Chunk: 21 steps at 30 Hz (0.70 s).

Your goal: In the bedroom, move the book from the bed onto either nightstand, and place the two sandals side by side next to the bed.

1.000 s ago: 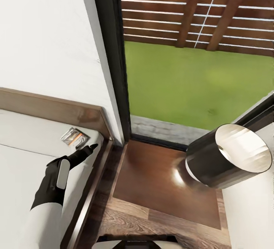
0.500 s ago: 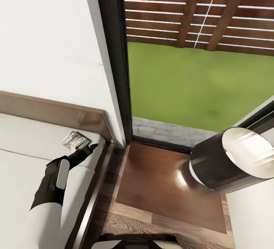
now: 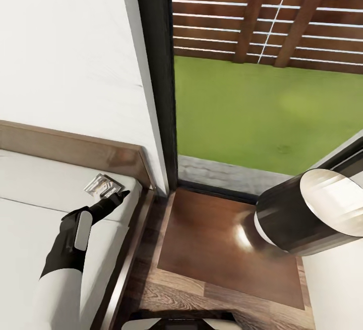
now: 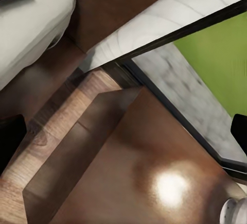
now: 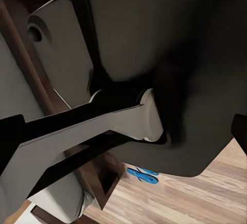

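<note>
Reaching hand: the left hand [image 3: 115, 199], black and pointed, is stretched over the off-white mattress of the dark-framed wooden bed [image 3: 30, 219]; how far it is parted cannot be told.
Book: the small thin paperback book with an orange band [image 3: 103, 186] lies flat near the mattress corner by the brown headboard, with the hand's tip at its near edge; contact is unclear.
Nightstand: the glossy dark brown wooden nightstand [image 3: 222, 239] stands just beside the bed, below the dark-framed window.
Right hand: state cannot be told.
Sandals: bright blue flat sandals [image 5: 143, 174] lie on the wood-plank floor.
</note>
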Motion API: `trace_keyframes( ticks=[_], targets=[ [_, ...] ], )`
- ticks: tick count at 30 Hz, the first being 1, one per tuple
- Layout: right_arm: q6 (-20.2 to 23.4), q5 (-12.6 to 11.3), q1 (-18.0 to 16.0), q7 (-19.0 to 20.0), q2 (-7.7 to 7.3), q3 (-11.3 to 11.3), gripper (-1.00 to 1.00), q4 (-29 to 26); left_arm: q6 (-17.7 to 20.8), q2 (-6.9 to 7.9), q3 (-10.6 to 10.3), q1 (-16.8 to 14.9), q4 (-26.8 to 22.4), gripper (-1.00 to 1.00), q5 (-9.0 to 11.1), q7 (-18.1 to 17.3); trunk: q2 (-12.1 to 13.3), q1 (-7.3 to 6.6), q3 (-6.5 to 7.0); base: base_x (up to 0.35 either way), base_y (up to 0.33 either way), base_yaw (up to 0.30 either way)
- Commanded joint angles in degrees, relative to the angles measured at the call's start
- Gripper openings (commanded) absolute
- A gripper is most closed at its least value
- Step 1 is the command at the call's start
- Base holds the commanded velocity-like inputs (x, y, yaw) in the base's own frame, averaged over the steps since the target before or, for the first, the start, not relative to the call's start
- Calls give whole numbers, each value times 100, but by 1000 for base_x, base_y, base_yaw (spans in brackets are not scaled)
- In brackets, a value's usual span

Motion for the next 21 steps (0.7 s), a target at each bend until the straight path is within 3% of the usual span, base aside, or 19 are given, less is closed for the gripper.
trace_keyframes(
  ticks=[1,6,13,21],
  targets=[
    [-9,-55,-8,33,2,49,100,19,40,-7,25,-6,-4,100,1,-27,-9,3,-8,0,91,0],
    [-9,-55,-7,33,2,51,100,19,40,-7,25,-6,-4,100,53,-27,-9,3,-8,0,117,0],
    [-10,-55,-8,33,2,52,100,19,40,8,32,-6,-5,100,360,-20,-9,3,-8,0,17,0],
    [-12,-57,-8,33,2,47,100,19,38,10,29,-4,-5,100,420,-18,-9,3,-31,0,1,-39]
  ],
)
